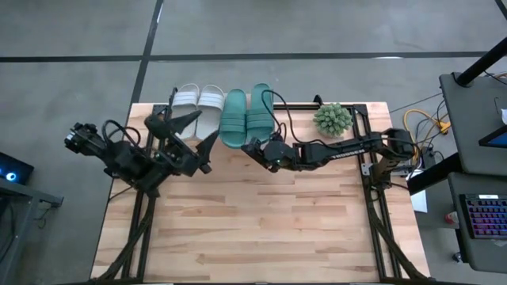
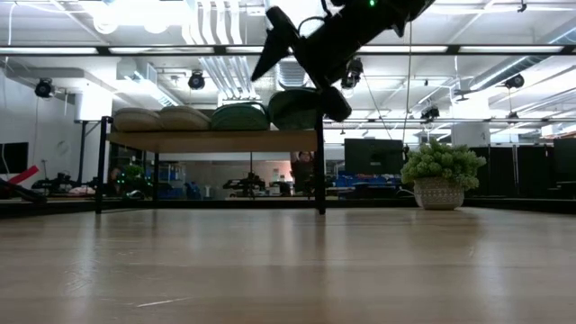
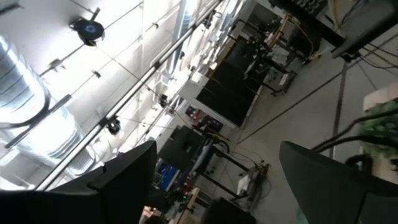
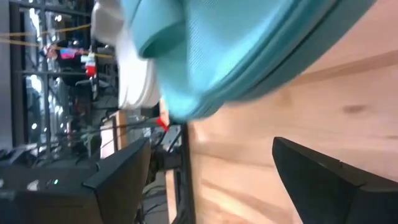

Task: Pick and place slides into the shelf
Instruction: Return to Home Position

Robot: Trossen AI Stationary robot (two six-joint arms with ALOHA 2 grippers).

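Up on the shelf (image 2: 216,141), at the far edge of the tabletop (image 1: 261,229), all four slides lie side by side in one row. From the left come the first pale slide (image 1: 185,100), the second pale slide (image 1: 211,100) touching it, then the first teal slide (image 1: 233,119) and the second teal slide (image 1: 261,109). From above, the slides cover most of the plank, so its outline is hard to trace. The low view shows it plainly, on thin black legs with open space beneath.

The left tool (image 1: 203,129) hangs high above the level of the pale pair, its fingers spread wide and holding nothing. One finger overlaps the first pale slide in the high view. Its wrist camera looks up at ceiling ducts and lights.

The right tool (image 1: 252,147) sits just in front of the teal pair, fingers also apart and empty. Its wrist view is filled by a teal slide, cut off by the frame, with a pale one behind. Whether the tool touches that slide I cannot tell. In the low view the right arm (image 2: 346,36) crosses in front of part of the second teal slide.

A potted plant (image 1: 333,119) stands right of the shelf, near the tabletop's far right corner. From both tools to the near edge the tabletop shows open planks.
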